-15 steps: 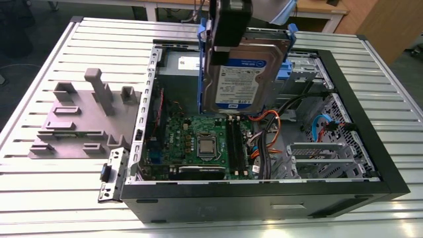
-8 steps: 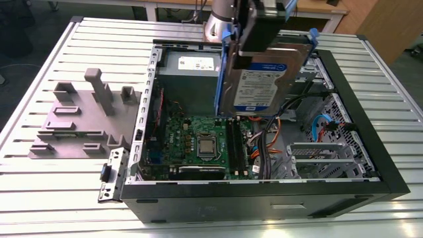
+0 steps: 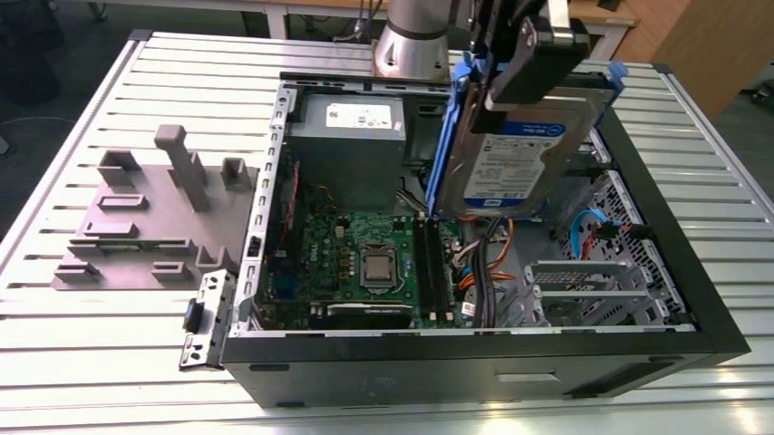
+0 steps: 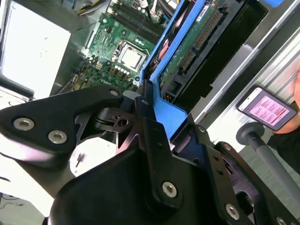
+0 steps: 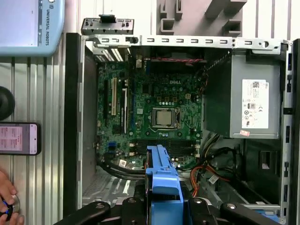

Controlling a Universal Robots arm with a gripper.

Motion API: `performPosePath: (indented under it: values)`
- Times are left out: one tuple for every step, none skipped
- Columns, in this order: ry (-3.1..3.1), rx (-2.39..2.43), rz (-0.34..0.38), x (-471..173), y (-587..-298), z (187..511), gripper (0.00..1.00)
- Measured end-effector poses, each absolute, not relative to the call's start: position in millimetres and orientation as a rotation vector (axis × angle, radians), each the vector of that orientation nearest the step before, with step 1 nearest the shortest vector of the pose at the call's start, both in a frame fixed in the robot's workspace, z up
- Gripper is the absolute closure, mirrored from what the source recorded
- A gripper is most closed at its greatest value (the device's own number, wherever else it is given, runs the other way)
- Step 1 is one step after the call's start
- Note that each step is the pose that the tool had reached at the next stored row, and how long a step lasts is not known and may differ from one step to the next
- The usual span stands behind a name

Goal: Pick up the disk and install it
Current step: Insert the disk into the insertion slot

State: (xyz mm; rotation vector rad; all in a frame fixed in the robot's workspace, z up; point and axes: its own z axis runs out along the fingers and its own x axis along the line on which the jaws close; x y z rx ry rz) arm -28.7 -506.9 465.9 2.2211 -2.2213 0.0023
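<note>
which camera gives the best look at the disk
The exterior view: the disk hangs in the gripper above the open computer case, label face and blue rails showing. The second wrist view shows its circuit-board side and connector; the first wrist view shows the blue carrier end.
</note>
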Motion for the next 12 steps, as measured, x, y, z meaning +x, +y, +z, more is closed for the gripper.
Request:
performPosePath:
  values:
    - [-2.222,2.221,0.002,-27.9,-509.3,465.4,0.63]
    - [-2.222,2.221,0.002,-27.4,-512.3,465.0,0.63]
    - [-2.222,2.221,0.002,-27.1,-515.8,464.6,0.63]
    - [-2.222,2.221,0.002,-26.9,-519.3,464.2,0.63]
    - [-2.222,2.221,0.002,-26.7,-522.8,463.7,0.63]
    - [-2.222,2.221,0.002,-26.2,-525.7,463.4,0.63]
    - [-2.221,2.221,0.002,-25.1,-528.5,463.1,0.63]
    - [-2.222,2.221,0.002,-23.0,-530.3,462.8,0.63]
    - [-2.222,2.221,0.002,-20.5,-531.8,462.6,0.63]
    - [-2.222,2.221,0.002,-17.6,-533.0,462.3,0.63]
    - [-2.222,2.221,0.002,-13.8,-533.8,462.0,0.63]
    - [-2.222,2.221,0.002,-10.2,-534.6,461.8,0.63]
